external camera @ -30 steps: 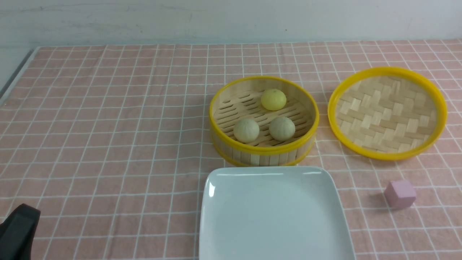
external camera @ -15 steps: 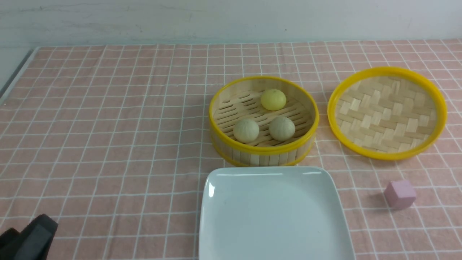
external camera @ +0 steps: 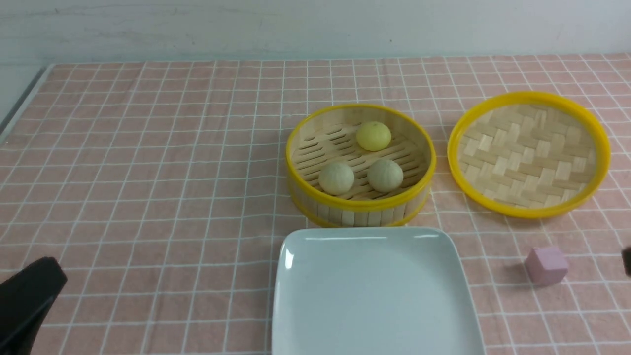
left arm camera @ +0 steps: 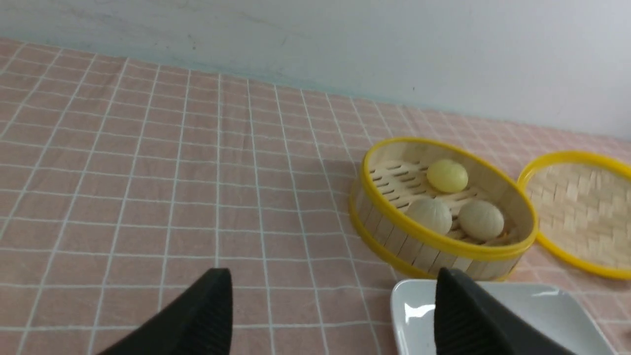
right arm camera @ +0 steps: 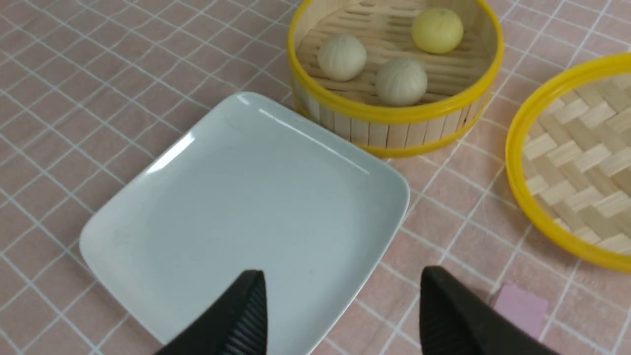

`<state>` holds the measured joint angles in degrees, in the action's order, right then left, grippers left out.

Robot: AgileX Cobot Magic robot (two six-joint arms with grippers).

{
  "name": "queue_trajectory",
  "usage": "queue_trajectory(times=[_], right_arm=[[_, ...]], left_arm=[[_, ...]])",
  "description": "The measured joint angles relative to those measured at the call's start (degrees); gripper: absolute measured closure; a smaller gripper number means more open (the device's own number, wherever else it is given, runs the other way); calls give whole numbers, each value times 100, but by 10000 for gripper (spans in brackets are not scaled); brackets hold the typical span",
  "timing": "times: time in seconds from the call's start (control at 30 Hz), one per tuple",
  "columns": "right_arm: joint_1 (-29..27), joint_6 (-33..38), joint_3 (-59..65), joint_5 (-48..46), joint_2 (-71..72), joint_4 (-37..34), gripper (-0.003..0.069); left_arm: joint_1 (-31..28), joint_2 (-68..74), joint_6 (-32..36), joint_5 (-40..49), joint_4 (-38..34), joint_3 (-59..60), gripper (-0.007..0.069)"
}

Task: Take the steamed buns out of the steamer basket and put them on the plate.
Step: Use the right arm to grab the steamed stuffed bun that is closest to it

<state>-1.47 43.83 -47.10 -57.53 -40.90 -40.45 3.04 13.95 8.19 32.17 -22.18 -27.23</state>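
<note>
- Left wrist view: the left hand (left arm camera: 331, 276) has its black jaws wide apart with nothing between them, over the bench (left arm camera: 123, 197), which has a pink checked cloth. Ahead stands the basket (left arm camera: 394, 236), slatted bamboo with yellow rims. It holds a yellow bun (left arm camera: 447, 175) and two pale buns (left arm camera: 429, 215), all round, domed and faintly ribbed. A corner of the plate (left arm camera: 542, 305) lies just beside the basket, and the lid (left arm camera: 577, 212) lies past it.
- Right wrist view: the right hand (right arm camera: 343, 276) also has its jaws apart and empty, over the plate's edge. The plate is white, glossy and square with rounded corners, and it is bare. All three buns sit on the basket's slotted floor, none touching another. A pink cube (right arm camera: 520, 305) lies near one finger.
- Front view: the plate lies at 6 o'clock of the basket, almost touching it, and the lid at 3 o'clock. The cube is at 6 o'clock of the lid. Inside the basket, the yellow bun sits at 1 o'clock and the pale buns at 4 and 8. The left hand shows at the picture's 8 o'clock corner, well apart from the basket.
</note>
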Motion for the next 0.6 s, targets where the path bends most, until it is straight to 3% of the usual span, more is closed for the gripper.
queue_trajectory(times=[0.17,0.43,0.6], right_arm=[[0,149,-1136,-129,-1469,29,237],[0,461,-2992,-556,-3731,44,237],[342,506,-4386,-793,-5491,528,237]], left_arm=[[0,1174,742,0,-49,-546,81],[0,2169,1253,-196,-268,-727,81],[0,2493,2124,-478,-932,-727,81]])
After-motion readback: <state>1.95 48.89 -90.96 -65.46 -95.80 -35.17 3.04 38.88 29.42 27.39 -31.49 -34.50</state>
